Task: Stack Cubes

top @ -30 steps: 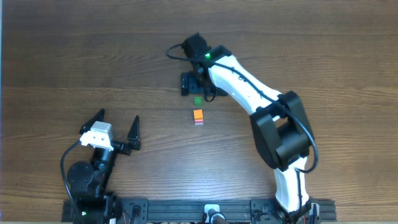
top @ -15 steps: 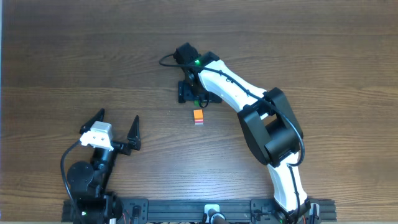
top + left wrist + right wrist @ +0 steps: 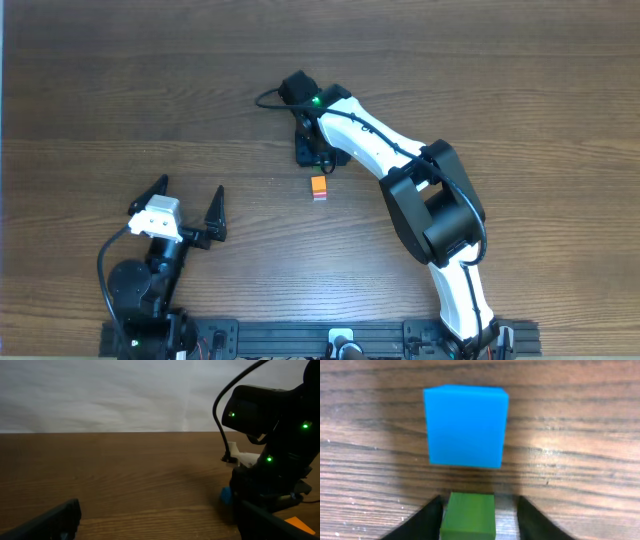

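Over the wooden table (image 3: 150, 90), the right gripper (image 3: 479, 522) is closing on a small green plastic-looking cube (image 3: 468, 516) at opposite flat faces, just beside a blue plastic-looking cube (image 3: 466, 426). Judged light, stiff and possibly slippery.

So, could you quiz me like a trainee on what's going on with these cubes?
1. True or false: the left arm's fingers are closed on a cube.
2. Which cube sits between the right arm's fingers? A blue, B green, C orange.
3. What colour is the cube lying just ahead of that one?

Key:
1. False. They stand open and empty.
2. B, the green cube.
3. Blue: the blue cube.
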Available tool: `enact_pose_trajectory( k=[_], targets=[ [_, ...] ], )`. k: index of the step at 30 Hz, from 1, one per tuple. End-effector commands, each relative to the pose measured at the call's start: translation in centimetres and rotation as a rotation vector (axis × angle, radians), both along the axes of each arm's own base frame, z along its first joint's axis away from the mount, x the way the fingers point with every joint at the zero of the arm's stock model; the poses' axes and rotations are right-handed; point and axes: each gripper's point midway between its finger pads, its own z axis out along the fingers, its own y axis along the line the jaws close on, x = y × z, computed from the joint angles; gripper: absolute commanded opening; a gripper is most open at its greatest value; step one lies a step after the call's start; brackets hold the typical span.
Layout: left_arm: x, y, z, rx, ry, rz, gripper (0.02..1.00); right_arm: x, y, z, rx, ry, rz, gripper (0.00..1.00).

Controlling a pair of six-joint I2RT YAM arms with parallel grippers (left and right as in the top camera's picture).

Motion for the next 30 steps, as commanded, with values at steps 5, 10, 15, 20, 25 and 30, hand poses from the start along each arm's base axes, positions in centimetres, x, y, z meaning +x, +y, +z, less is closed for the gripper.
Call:
enact_pose_trajectory(
  k=[5, 10, 15, 20, 25, 30],
  targets=[
    [0.0, -0.1, -0.1, 0.014, -0.006, -0.009, 0.996, 0.0, 0.7, -0.1, -0.013, -0.012, 0.025, 0.294],
    [0.0, -0.1, -0.1, 0.014, -0.006, -0.009, 0.998, -0.1, 0.8, -0.1, -0.013, -0.012, 0.029, 0.185],
    [0.0, -0.1, -0.1, 0.014, -0.006, -0.009, 0.998, -0.1, 0.8, 0.1, -0.013, -0.011, 0.024, 0.117],
    [0.0, -0.1, -0.1, 0.014, -0.006, -0.009, 0.998, 0.2, 1.0, 1.1, -0.011, -0.015, 0.021, 0.047],
    [0.0, -0.1, -0.1, 0.014, -0.006, -0.009, 0.998, 1.5, 1.5, 3.6, -0.001, -0.051, 0.025, 0.012],
    [0.0, -0.1, -0.1, 0.013, -0.005, -0.009, 0.998, 2.4, 1.4, 7.2, 0.006, -0.106, 0.016, 0.012]
  ],
)
